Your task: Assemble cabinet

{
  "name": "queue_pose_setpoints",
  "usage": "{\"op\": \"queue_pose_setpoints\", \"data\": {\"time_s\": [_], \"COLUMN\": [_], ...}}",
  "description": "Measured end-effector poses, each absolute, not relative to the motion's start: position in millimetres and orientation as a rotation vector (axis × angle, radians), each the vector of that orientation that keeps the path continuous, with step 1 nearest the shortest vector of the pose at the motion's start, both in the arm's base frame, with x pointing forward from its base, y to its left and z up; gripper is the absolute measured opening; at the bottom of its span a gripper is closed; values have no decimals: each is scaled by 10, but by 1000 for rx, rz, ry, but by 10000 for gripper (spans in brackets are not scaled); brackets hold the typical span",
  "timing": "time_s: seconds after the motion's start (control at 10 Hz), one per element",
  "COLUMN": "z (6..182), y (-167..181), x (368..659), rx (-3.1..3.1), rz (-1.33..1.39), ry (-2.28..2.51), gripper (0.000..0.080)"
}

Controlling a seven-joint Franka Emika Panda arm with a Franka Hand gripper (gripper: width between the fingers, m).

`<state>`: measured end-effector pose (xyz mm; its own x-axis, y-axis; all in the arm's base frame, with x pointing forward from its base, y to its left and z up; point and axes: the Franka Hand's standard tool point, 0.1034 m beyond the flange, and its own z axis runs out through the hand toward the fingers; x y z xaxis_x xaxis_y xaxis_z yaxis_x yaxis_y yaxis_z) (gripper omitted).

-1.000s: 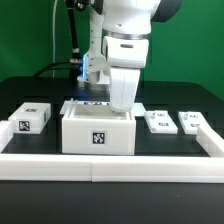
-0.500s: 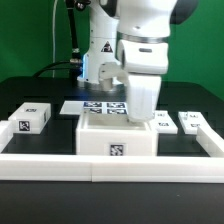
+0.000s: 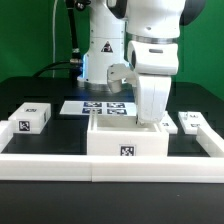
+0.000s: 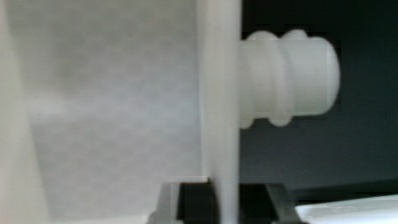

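The cabinet box [image 3: 128, 140], large, white, open-topped, with a tag on its front, sits against the table's front rim. My gripper [image 3: 150, 118] is shut on the box's back wall, toward the exterior view's right side. In the wrist view the thin white wall [image 4: 217, 100] runs between my two black fingers [image 4: 185, 206], with my gripper [image 4: 222, 205] clamped on it. A ribbed white knob [image 4: 294, 80] shows beyond the wall. A small tagged block [image 3: 30, 117] lies at the exterior view's left and another [image 3: 192, 122] at its right. A third is mostly hidden behind my gripper.
The marker board [image 3: 100, 108] lies flat behind the box. The low white rim [image 3: 60, 162] runs along the table's front edge and the box touches it. The arm's body [image 3: 150, 50] stands over the box's right side.
The box has slid toward the exterior view's right along the front rim, held in my gripper. It now covers one of the small blocks on the right.
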<state>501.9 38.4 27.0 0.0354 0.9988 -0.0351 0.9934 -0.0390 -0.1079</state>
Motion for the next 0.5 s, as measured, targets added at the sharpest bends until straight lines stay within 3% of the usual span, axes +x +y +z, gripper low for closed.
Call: {"op": "queue_pose_setpoints", "data": {"time_s": [0.5], "z": [277], "y": [862], "x": [5170], "rx": [-2220], "rz": [122], "ry": [-2153], "gripper": [47]}}
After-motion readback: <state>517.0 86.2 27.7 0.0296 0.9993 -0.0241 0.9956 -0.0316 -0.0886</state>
